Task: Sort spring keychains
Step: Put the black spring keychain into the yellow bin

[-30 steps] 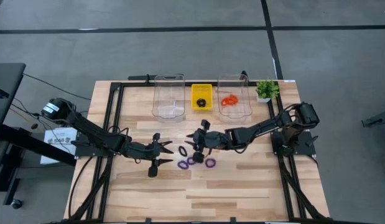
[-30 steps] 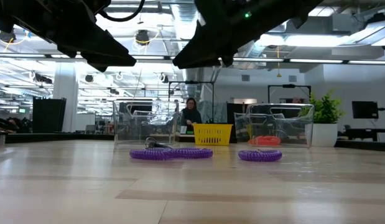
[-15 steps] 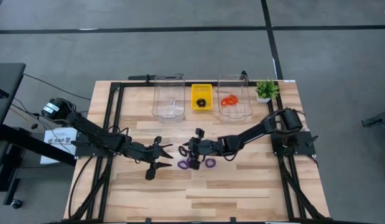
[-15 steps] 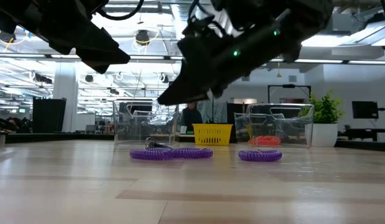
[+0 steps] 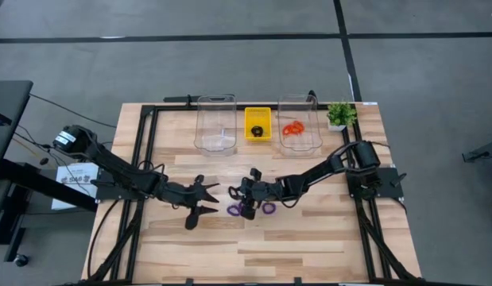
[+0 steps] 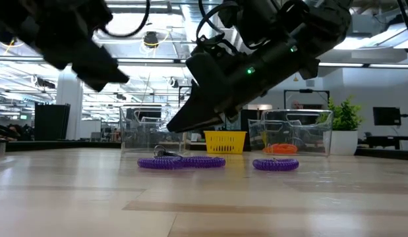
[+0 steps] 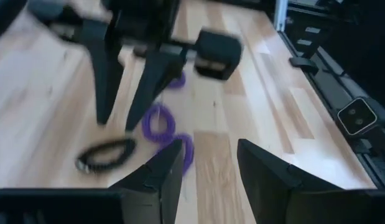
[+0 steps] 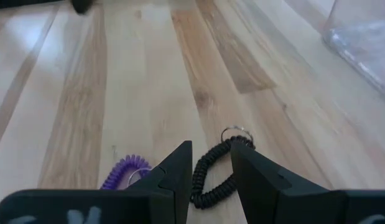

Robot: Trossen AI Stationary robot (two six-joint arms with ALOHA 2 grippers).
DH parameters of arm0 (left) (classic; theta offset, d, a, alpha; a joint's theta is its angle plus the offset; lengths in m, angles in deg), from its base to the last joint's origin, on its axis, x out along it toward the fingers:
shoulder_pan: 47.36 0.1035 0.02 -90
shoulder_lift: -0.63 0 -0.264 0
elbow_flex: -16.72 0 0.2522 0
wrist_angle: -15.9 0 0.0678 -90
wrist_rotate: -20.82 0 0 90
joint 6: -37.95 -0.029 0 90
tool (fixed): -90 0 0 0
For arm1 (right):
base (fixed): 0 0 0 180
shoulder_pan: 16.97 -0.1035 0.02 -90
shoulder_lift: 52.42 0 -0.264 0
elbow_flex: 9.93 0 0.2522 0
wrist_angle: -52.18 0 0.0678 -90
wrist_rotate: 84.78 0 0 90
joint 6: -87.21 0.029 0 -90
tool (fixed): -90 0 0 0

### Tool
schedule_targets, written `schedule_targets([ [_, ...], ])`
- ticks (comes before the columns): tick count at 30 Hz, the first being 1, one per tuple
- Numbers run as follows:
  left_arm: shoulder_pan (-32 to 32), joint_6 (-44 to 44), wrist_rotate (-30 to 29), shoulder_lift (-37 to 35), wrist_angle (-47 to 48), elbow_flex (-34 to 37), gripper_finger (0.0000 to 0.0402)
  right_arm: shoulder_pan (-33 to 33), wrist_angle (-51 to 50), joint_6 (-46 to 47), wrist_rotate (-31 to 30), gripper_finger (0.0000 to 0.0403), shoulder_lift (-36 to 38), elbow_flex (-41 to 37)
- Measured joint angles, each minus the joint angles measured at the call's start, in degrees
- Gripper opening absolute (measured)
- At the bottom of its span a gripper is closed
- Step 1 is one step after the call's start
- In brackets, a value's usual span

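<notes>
Spring keychains lie mid-tabletop, right gripper poised parted over a black one, left gripper partly open.

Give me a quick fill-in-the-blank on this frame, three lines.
1. The right gripper hangs over a ____ keychain on the table.
2. The orange keychains lie in the clear bin next to the ____.
3. The yellow tray holds a ____ keychain.

Missing: black; plant; black
</notes>
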Motion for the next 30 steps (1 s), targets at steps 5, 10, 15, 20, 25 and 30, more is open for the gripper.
schedule_targets([
  [5, -1.9, 8.8, -0.9, 0.0, -2.1, 3.4, 0.0150, 0.0, -1.5, 3.9, -0.1, 0.0102, 0.0, 0.0],
  [10, -6.5, 14.1, -7.1, 0.0, -5.5, 6.3, 0.0150, -0.8, -2.8, 6.1, -0.4, 0.0102, 0.0, 0.0],
  [15, -12.3, 18.3, -13.2, 0.0, -7.3, 6.8, 0.0150, -2.0, -2.3, 6.2, -3.8, 0.0102, 0.0, 0.0],
  [20, -15.3, 15.4, -15.0, 0.0, -9.5, 6.8, 0.0150, -1.9, -2.4, 6.5, -4.7, 0.0102, 0.0, 0.0],
  [25, -14.7, 12.8, -15.1, 0.0, -9.7, 6.8, 0.0150, -1.5, -2.2, 6.8, -4.9, 0.0102, 0.0, 0.0],
  [30, -14.4, 12.6, -18.4, 0.0, -9.7, 6.8, 0.0150, -1.3, -2.3, 7.7, -7.0, 0.0102, 0.0, 0.0],
])
